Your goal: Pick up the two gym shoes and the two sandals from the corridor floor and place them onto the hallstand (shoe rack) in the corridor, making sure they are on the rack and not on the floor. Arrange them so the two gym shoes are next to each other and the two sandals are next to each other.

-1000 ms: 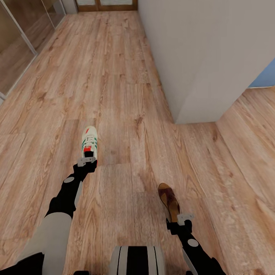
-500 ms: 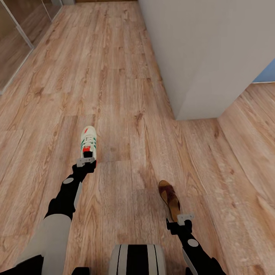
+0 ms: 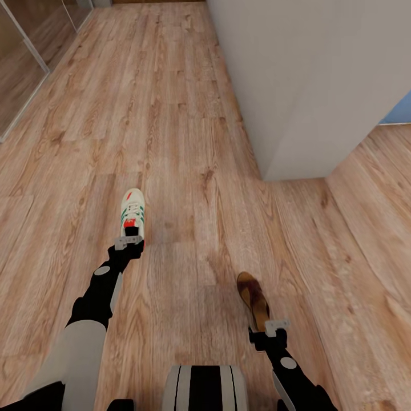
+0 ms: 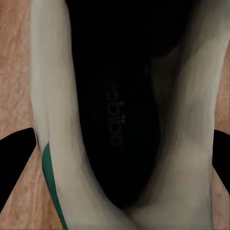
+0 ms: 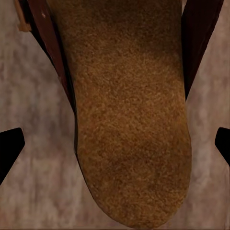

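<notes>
— So, where are the shoes right now?

— One gym shoe (image 3: 133,212) is at the tip of the left gripper (image 3: 129,242), toe pointing away from the robot. One sandal (image 3: 253,300) is at the tip of the right gripper (image 3: 273,327). Both are over the corridor floor (image 3: 171,114). I cannot tell from above if they are lifted or lying on it.

— Are the grippers holding them?

— The left wrist camera looks right down into the gym shoe's dark opening (image 4: 115,105), with the black fingertips (image 4: 14,158) out at both sides of the heel. They look close against it, but I cannot tell if they squeeze. On the right, the fingertips (image 5: 9,148) stand well apart, with floor showing between them and the sandal's tan footbed (image 5: 132,110). So that one looks spread wide and not gripping.

— How will the gym shoe feel to carry?

— Light, I think. The sides look soft, so they may squash a bit. The heel is the stiffest part, so that is a good place to pinch.

— And the sandal?

— Light too, and flat. The sole looks stiff, the straps look bendy. I would grab the sole at the heel, across its sides, not the straps. It could tip down at the toe.

— Is the shoe rack near?

— I can see a grey wall (image 3: 308,74) and plank floor.
</notes>
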Available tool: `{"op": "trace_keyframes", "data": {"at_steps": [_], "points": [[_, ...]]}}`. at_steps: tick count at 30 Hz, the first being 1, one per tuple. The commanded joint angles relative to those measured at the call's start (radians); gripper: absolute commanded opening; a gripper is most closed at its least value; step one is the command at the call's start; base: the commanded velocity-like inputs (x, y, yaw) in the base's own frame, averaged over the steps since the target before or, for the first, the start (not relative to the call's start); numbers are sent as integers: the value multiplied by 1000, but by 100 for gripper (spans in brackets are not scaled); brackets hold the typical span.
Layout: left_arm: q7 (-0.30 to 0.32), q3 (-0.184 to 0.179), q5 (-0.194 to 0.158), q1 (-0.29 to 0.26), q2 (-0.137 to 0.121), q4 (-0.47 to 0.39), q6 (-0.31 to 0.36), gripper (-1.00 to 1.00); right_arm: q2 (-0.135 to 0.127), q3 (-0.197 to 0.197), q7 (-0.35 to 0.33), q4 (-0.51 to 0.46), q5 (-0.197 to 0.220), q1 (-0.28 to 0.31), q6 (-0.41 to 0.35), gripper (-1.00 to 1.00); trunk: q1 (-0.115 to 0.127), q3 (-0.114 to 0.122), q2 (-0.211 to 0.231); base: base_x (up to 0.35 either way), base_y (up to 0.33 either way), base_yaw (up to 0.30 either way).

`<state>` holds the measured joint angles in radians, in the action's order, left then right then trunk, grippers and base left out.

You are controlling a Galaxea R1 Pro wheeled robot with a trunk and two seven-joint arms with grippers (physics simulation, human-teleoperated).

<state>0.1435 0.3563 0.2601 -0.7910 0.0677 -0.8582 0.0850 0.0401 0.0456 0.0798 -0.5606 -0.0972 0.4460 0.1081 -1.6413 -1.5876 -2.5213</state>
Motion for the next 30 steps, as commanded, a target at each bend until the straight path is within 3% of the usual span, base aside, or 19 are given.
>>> {"op": "trace_keyframes", "data": {"at_steps": [1, 25, 30], "points": [[10, 6, 8, -1, 2, -4, 4, -100, 0, 3, 8, 1, -10, 0, 1, 100, 0, -1, 0, 135, 0, 0], [8, 7, 10, -1, 2, -13, 11, -100, 0, 2, 9, -1, -9, 0, 1, 100, 0, -1, 0, 14, 0, 0], [8, 6, 10, -1, 1, -13, 14, -100, 0, 2, 9, -1, -9, 0, 1, 100, -2, -20, -1, 0, 0, 0]]}}
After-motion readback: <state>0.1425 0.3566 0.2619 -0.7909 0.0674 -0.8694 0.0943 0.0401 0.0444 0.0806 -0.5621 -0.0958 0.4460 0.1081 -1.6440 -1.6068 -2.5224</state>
